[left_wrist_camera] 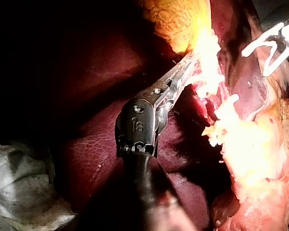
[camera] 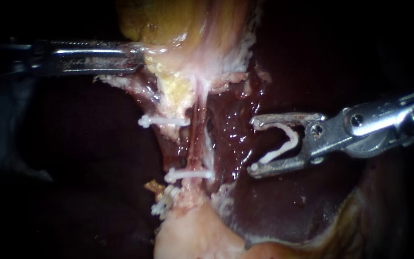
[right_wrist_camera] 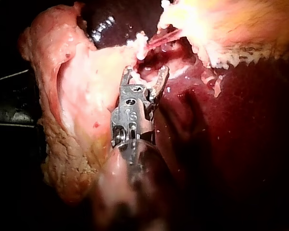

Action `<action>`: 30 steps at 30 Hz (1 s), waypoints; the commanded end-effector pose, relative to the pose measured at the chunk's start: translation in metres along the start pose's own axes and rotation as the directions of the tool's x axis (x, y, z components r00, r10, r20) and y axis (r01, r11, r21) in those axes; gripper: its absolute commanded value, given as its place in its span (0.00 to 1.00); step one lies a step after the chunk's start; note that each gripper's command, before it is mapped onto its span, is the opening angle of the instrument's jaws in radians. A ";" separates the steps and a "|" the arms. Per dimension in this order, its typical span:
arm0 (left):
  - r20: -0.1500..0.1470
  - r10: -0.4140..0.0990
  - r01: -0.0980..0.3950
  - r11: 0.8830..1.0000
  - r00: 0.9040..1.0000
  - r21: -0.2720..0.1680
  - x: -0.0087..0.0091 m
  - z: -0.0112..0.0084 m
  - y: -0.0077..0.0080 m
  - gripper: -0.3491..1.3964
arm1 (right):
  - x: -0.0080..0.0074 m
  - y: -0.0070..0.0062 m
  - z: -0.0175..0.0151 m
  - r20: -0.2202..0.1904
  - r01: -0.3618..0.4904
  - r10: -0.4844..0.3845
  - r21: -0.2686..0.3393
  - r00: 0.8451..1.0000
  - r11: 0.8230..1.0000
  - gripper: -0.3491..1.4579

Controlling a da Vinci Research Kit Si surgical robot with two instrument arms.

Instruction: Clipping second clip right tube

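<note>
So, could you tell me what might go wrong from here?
1. The loaded clip in the right instrument's jaws lies apart from the tube, with wet liver between; a jaw tip could snag it.
2. The upper clip and lower clip leave a short bare stretch; the new one might land on either.
3. The left instrument grips tissue above; a slip could slacken the tube.

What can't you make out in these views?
Left wrist view: glare washes out the tissue the left tool grips; the edge cuts off the right tool holding its clip.
Right wrist view: glare hides where the tube leads.
Endoscope view: lowest clips too blurred to count.
</note>
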 end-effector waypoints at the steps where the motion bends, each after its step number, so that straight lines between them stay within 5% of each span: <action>1: 0.001 -0.001 0.001 1.000 1.000 -0.001 0.0003 -0.0003 0.0001 0.00 | 0.0000 0.0000 0.0000 -0.001 0.000 0.000 0.000 1.000 1.000 0.47; 5: 0.003 -0.011 0.011 1.000 1.000 -0.012 0.0019 -0.0016 0.0006 0.00 | 0.0000 0.0000 0.0000 -0.001 0.000 0.000 0.000 1.000 1.000 0.47; 13: -0.057 -0.033 0.032 0.999 0.998 -0.016 0.0060 -0.0061 0.0018 0.00 | 0.0000 0.0000 0.0000 -0.002 0.000 0.000 0.006 1.000 1.000 0.47; 22: -0.059 -0.032 0.031 0.999 0.998 -0.010 0.0055 -0.0064 0.0022 0.00 | 0.0007 0.0000 0.0010 -0.024 -0.010 0.010 0.033 1.000 0.999 0.47; 30: -0.060 -0.030 0.030 1.000 0.998 -0.008 0.0052 -0.0063 0.0023 0.00 | 0.0020 0.0002 0.0043 -0.051 -0.117 0.120 0.062 0.991 0.991 0.47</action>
